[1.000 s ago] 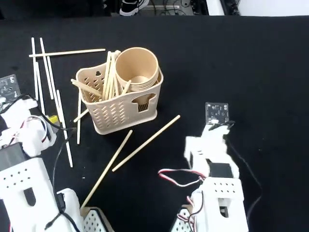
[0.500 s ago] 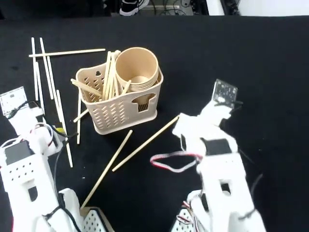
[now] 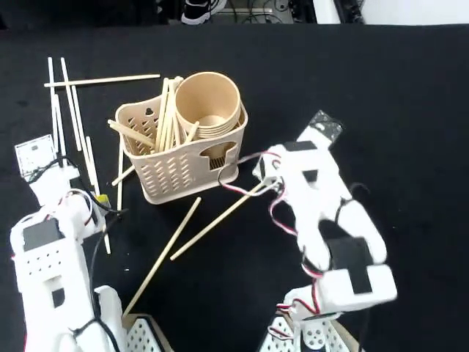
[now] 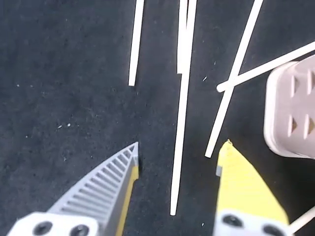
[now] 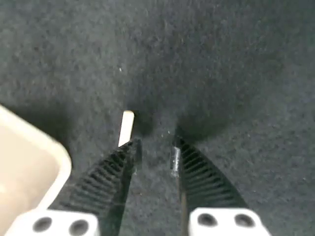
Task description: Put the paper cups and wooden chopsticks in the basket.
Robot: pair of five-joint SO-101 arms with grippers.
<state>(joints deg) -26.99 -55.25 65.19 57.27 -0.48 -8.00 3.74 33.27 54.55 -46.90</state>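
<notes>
One pale chopstick (image 5: 126, 124) hides behind the narrowly parted right end effector (image 5: 155, 142); the left end effector (image 4: 180, 144) gapes astride a second chopstick (image 4: 182, 98).

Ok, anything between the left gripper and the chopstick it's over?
Nothing visible. The chopstick lies bare on the cloth, between the fingers of the open left gripper; a second chopstick lies close by one finger.

a robotics lab or hobby workshop, by the look of it: a tabletop (image 3: 410, 88) draped in black cloth, a left arm (image 3: 47, 257) and a right arm (image 3: 322, 213) of white printed plastic with bare wires (image 3: 275, 213), and cables (image 3: 253, 11) and a shoe (image 3: 199, 9) on the floor behind.
</notes>
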